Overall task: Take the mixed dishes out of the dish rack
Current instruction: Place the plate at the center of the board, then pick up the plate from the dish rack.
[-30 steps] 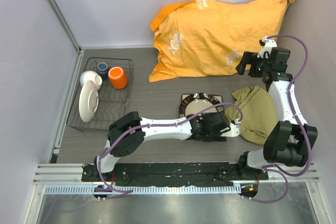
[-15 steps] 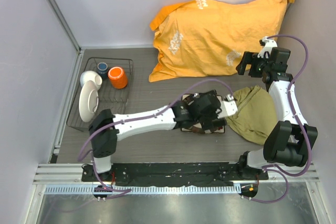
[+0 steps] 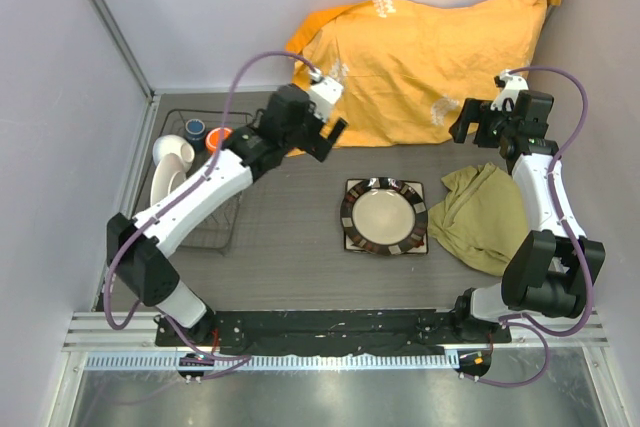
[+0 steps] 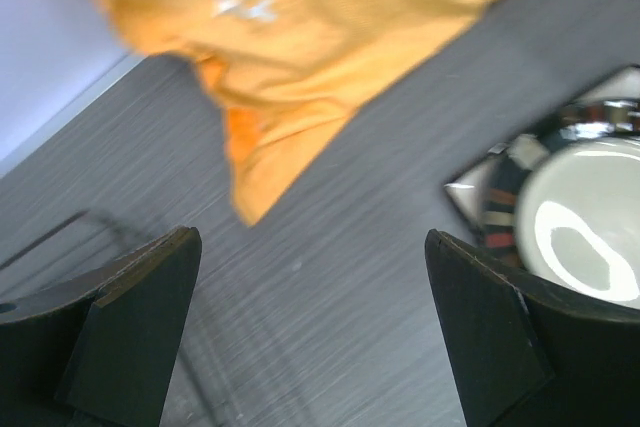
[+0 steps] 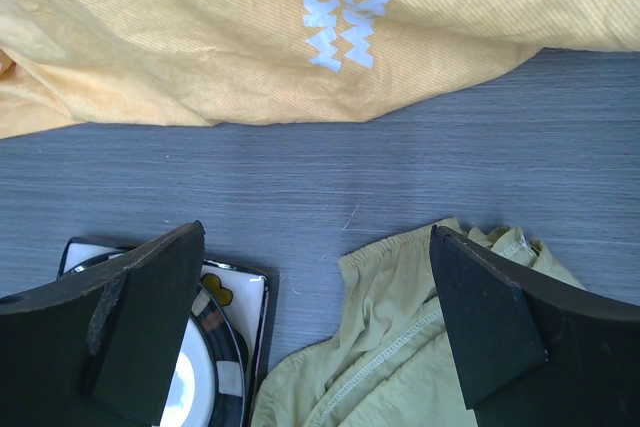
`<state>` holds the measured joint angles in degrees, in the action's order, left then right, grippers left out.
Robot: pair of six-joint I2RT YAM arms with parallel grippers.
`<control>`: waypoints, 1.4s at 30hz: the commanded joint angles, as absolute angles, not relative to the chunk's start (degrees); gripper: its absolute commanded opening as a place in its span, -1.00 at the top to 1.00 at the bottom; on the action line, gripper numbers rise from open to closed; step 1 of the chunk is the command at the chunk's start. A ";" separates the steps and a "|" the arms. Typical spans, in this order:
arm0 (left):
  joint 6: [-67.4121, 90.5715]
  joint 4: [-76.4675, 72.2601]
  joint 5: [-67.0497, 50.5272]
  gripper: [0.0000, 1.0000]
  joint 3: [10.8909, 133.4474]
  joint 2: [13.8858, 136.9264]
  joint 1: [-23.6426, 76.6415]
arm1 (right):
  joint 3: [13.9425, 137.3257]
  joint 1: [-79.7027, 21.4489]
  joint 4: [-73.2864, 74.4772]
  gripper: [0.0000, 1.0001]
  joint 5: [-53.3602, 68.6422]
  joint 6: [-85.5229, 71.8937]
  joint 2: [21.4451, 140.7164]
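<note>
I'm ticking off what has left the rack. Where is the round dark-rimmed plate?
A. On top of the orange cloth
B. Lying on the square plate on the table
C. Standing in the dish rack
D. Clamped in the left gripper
B: the round dark-rimmed plate lies flat on the square plate, out on the table beside the olive cloth.

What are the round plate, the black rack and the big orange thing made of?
The round plate: probably glazed ceramic, its white middle shines. The dish rack: thin dark wire, likely metal, maybe coated. The orange cloth: soft woven fabric, wrinkled and folded.
</note>
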<state>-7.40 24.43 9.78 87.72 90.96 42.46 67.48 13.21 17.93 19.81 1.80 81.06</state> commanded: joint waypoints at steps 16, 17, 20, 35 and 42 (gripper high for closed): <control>-3.59 36.73 -3.25 -0.96 73.57 63.92 -4.64 | 68.64 13.01 16.79 -0.99 23.73 0.62 82.09; -4.13 36.91 -3.77 -0.96 72.09 63.03 -7.27 | 68.64 13.01 16.70 -0.99 23.82 0.53 82.09; -6.06 38.14 -5.09 -0.96 69.36 60.83 -11.84 | 68.64 12.92 16.79 -0.99 24.26 0.44 82.00; -11.07 34.10 -11.51 -0.93 59.68 64.42 -20.30 | 68.64 12.83 16.70 -0.99 24.70 0.35 81.74; -13.09 33.49 -10.81 -0.76 57.92 66.97 -20.22 | 68.90 12.83 16.96 -0.99 24.87 0.44 81.65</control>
